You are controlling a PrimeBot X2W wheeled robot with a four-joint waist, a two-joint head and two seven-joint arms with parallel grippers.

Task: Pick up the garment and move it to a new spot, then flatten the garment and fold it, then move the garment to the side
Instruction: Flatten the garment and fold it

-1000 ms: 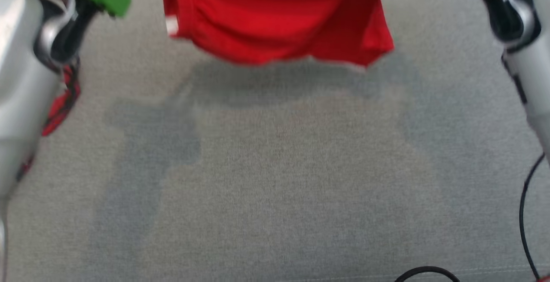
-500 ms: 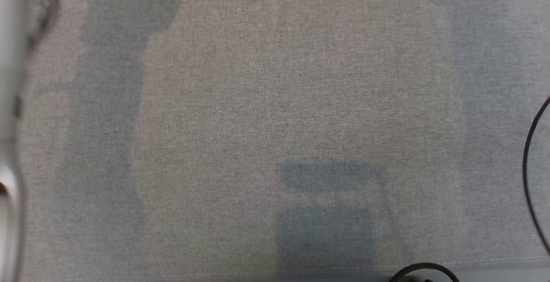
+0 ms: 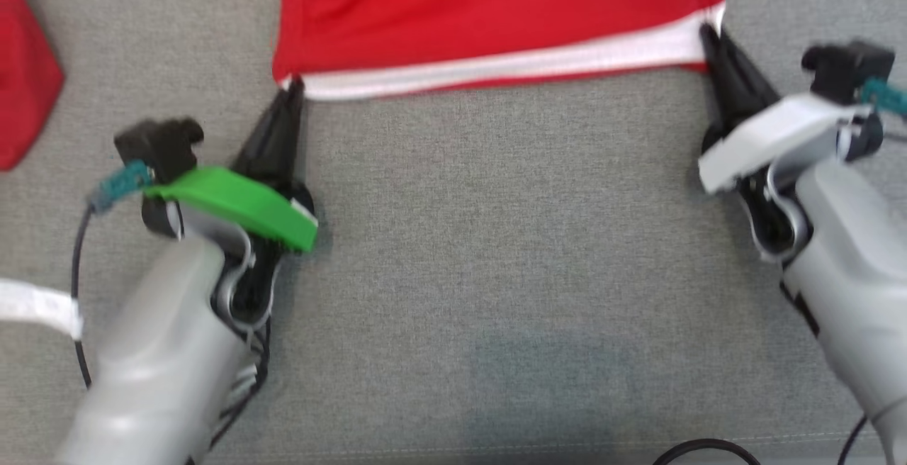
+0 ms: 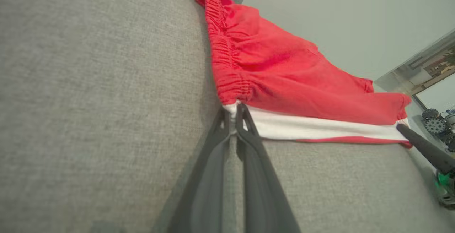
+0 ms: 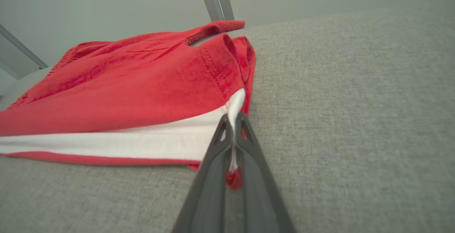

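Observation:
The garment (image 3: 496, 11) is red with a white band along its near edge and lies spread on the grey fabric surface (image 3: 496, 238). My left gripper (image 3: 292, 86) is shut on its near left corner, beside the gathered elastic edge (image 4: 227, 66). The right gripper (image 3: 706, 29) is shut on the near right corner. In the left wrist view my fingers (image 4: 233, 110) pinch the white corner. In the right wrist view the right gripper (image 5: 233, 117) holds white cloth, with a bit of red showing between the fingers. The garment's far part runs out of the head view's top.
Another red cloth (image 3: 21, 75) lies at the far left, and a white strip (image 3: 35, 305) below it. A black cable (image 3: 701, 451) loops at the bottom right edge. Bare grey surface stretches between my two arms. The right gripper's finger (image 4: 423, 147) shows in the left wrist view.
The head camera has hardly moved. A second ago the garment hung above the surface between raised arms; now it rests on the surface with both grippers low at its near corners.

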